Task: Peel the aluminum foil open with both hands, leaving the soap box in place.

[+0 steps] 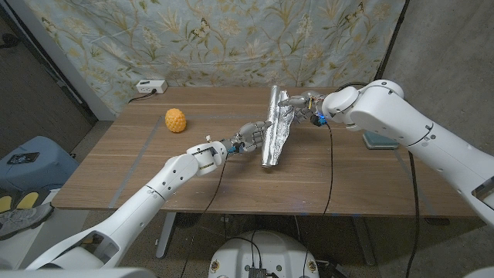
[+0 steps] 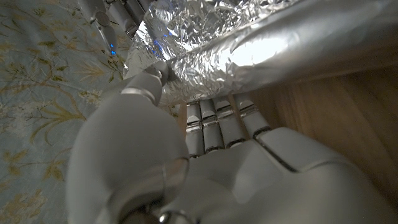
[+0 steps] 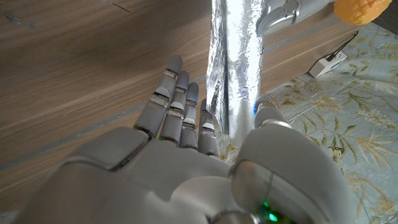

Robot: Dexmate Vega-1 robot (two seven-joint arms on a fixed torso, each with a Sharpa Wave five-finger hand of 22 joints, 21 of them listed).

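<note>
Head view puts the aluminum foil point(image 1: 275, 127) near the table's point(image 1: 154, 166) middle. My left hand point(image 1: 245, 140) and right hand point(image 1: 302, 103) pinch opposite edges; uneven pulling could tear it or drag the hidden soap box.

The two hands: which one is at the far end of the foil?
The right hand, by the far end of the foil. The left hand is at its middle, nearer the robot.
</note>
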